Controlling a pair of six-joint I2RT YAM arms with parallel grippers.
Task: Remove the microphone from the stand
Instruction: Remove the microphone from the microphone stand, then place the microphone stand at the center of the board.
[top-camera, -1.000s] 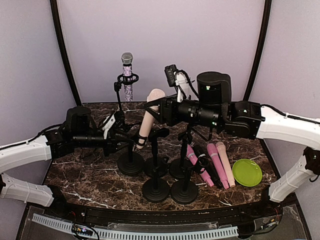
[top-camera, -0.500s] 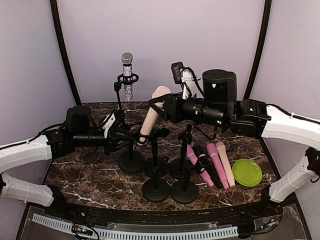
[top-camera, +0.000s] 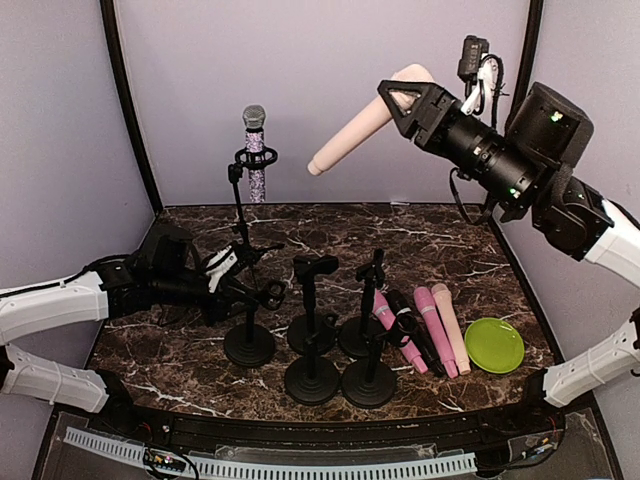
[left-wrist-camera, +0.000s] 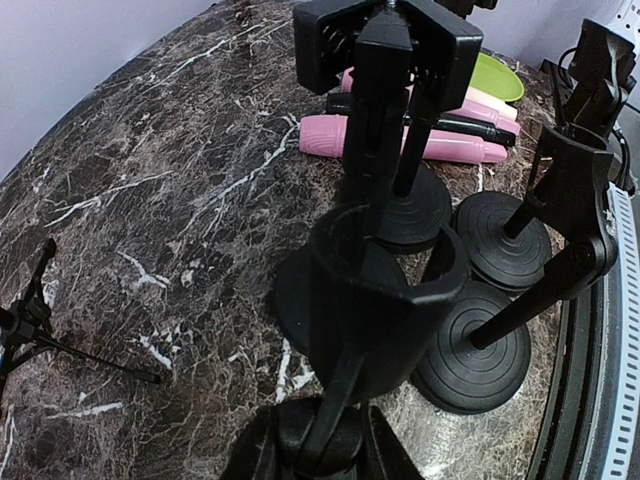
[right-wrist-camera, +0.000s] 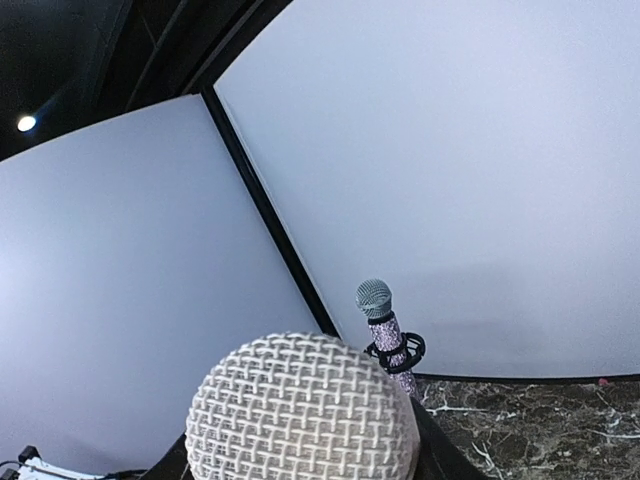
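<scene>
My right gripper (top-camera: 410, 95) is shut on a beige microphone (top-camera: 355, 135) and holds it high above the table, tail pointing down-left. Its mesh head (right-wrist-camera: 300, 410) fills the bottom of the right wrist view. My left gripper (top-camera: 232, 290) is shut on the stem of a black stand (top-camera: 249, 343) at the front left; its empty clip (left-wrist-camera: 385, 275) shows close up in the left wrist view. A glittery microphone (top-camera: 255, 150) sits upright in a tall stand (top-camera: 240, 200) at the back left, and it also shows in the right wrist view (right-wrist-camera: 385, 320).
Several more empty black stands (top-camera: 312, 378) cluster at the table's centre front. Pink, black and beige microphones (top-camera: 430, 328) lie to their right beside a green plate (top-camera: 494, 345). Dark frame posts flank the back wall.
My right gripper has lifted the beige microphone out of the stand's clip, up and to the right. The left gripper and its stand have shifted slightly down.
</scene>
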